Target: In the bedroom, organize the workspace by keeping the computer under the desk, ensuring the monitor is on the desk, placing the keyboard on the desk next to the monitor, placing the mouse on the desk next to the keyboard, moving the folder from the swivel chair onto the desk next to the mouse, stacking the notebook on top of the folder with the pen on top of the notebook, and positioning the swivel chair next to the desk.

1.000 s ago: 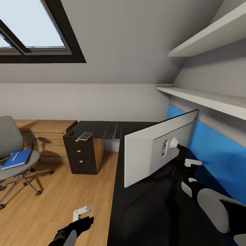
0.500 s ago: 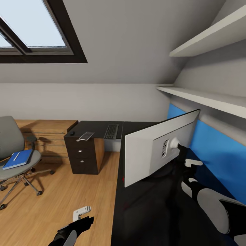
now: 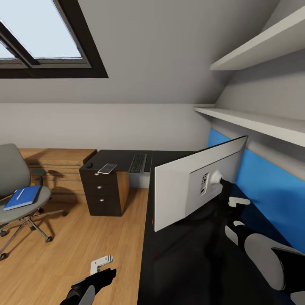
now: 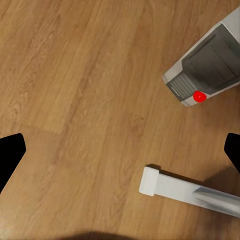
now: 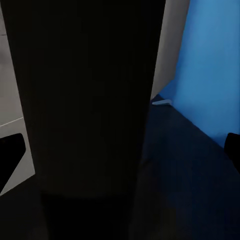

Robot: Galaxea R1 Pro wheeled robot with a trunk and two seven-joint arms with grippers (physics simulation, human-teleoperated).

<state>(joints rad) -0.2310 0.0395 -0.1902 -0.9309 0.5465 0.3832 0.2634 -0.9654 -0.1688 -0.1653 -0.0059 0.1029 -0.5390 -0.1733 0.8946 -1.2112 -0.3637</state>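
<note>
Where the right arm reaches over the dark surface, the right gripper sits just behind the monitor, at the black stand under the white back panel; its jaws are largely hidden by the stand, so whether they grip it cannot be told. In the right wrist view the stand's black column stands between the two dark fingertips, which are set wide apart at either side, with the blue wall panel beyond. The monitor stands upright on the surface, screen facing away from the robot. The left gripper hangs low over the wooden floor, jaws apart and empty; beneath it, in the left wrist view, lie a grey computer case with a red button and a white bar, both on the floor. Farther from both jaws, the keyboard rests on the far part of the surface, with a flat light notebook-like item and a small dark mouse beside it above a drawer unit. Well away from the left jaws, the swivel chair carries the blue folder with a pen on top.
</note>
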